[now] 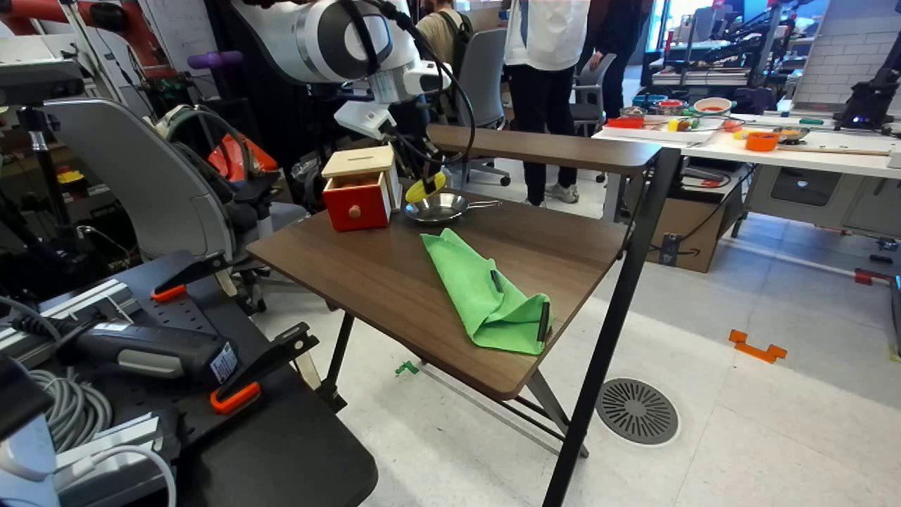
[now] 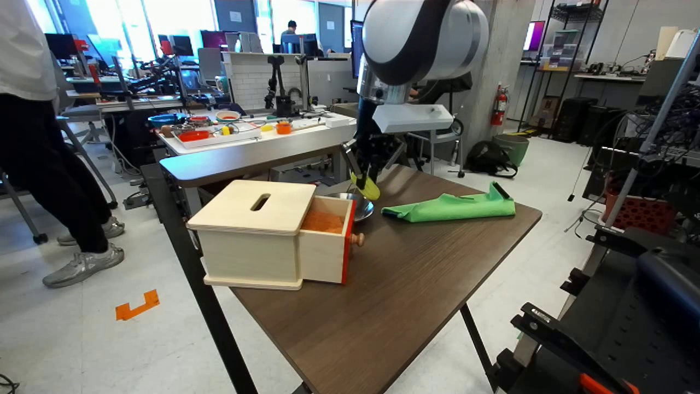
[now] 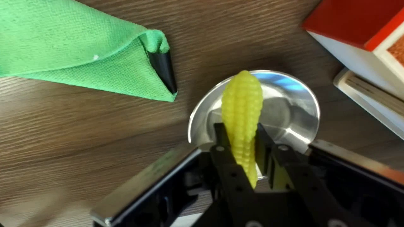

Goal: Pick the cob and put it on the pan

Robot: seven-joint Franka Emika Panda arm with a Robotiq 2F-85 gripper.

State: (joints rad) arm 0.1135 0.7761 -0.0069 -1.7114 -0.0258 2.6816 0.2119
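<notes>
Gripping the cob (image 3: 242,104) with the tool (image 3: 240,130) — closed to its thickness — over the pan (image 3: 284,108), right of centre in the wrist view. Pointing its rounded end up-frame, with long axis near vertical; slanted in both exterior views.

A robot arm (image 1: 331,42), office chair (image 1: 144,176) and apparent monitors (image 2: 182,46) mark a lab.

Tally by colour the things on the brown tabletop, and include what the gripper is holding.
Yellow: 1, the cob, held in the gripper
Silver: 1, the pan
Green: 1, the cloth, its black strips counted with it
Pale wood with red front: 1, the box, drawer included
Total: 4
</notes>
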